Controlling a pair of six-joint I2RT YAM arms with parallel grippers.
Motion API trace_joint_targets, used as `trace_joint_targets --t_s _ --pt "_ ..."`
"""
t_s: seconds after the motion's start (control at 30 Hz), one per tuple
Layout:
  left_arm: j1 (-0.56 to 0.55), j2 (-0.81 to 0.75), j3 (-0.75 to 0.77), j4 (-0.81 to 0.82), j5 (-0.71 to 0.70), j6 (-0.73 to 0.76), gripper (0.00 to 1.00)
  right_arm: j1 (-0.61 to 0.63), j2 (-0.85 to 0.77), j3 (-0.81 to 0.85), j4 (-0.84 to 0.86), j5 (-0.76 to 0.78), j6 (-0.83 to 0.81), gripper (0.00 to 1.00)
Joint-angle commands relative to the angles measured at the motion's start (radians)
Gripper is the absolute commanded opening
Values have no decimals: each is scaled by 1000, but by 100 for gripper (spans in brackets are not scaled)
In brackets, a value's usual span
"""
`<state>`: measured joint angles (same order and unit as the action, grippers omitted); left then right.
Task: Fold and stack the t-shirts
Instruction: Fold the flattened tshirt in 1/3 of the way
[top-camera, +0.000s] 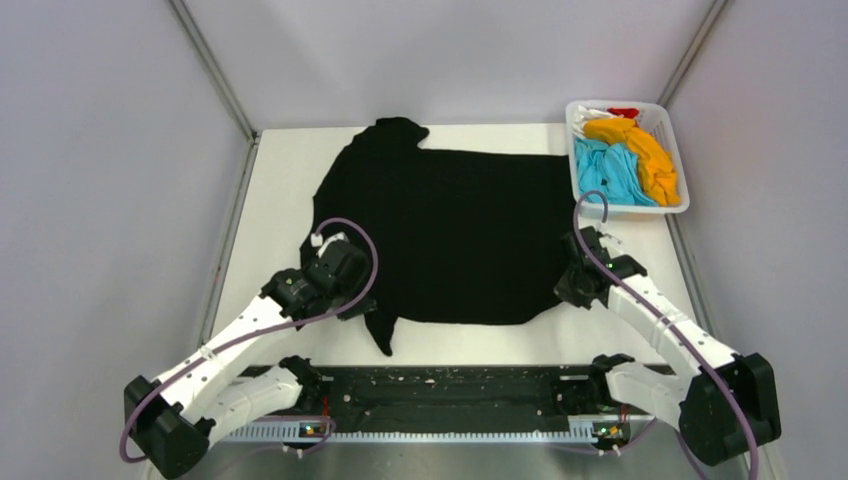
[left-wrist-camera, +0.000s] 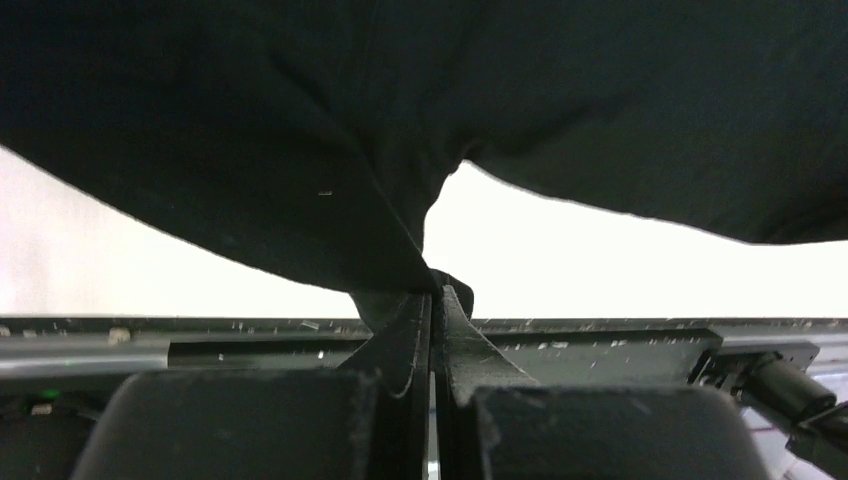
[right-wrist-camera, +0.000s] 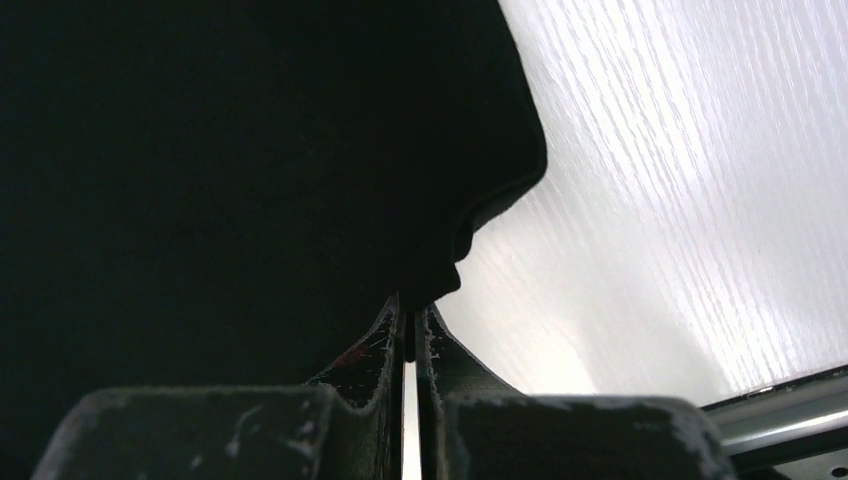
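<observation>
So the big black t-shirt (top-camera: 450, 235) is lying spread out across the middle of the white table (top-camera: 290, 180), mostly flat, with one sleeve poking out at the far-left corner and a bit of cloth trailing toward the near edge on the left. The left gripper (left-wrist-camera: 433, 295) is at the shirt's near-left edge, fingers squeezed together on a bunched fold of the black cloth, which lifts off the table there. The right gripper (right-wrist-camera: 408, 310) is at the near-right corner, jaws almost touching with the black hem pinched right at the tips. The other shirts sit in the white basket (top-camera: 680, 170) at the far-right corner: orange shirt (top-camera: 650, 160) draped over the sky-blue shirt (top-camera: 615, 175), with a white shirt (top-camera: 590, 113) and a red shirt (top-camera: 625, 112) peeking out at the far end.
</observation>
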<state>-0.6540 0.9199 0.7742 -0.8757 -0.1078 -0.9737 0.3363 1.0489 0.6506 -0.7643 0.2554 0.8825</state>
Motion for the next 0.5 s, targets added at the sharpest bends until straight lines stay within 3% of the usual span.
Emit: trace_joint_targets --t_s 0.0,0.23,0.47 --pt "53 73 121 92 -90 106 0 -28 77 96 49 13 -87 0" --pt "280 211 201 231 76 201 0 -90 147 172 80 -14 -142 0" --pt "387 323 294 311 102 247 0 -135 205 255 80 1 -174 0"
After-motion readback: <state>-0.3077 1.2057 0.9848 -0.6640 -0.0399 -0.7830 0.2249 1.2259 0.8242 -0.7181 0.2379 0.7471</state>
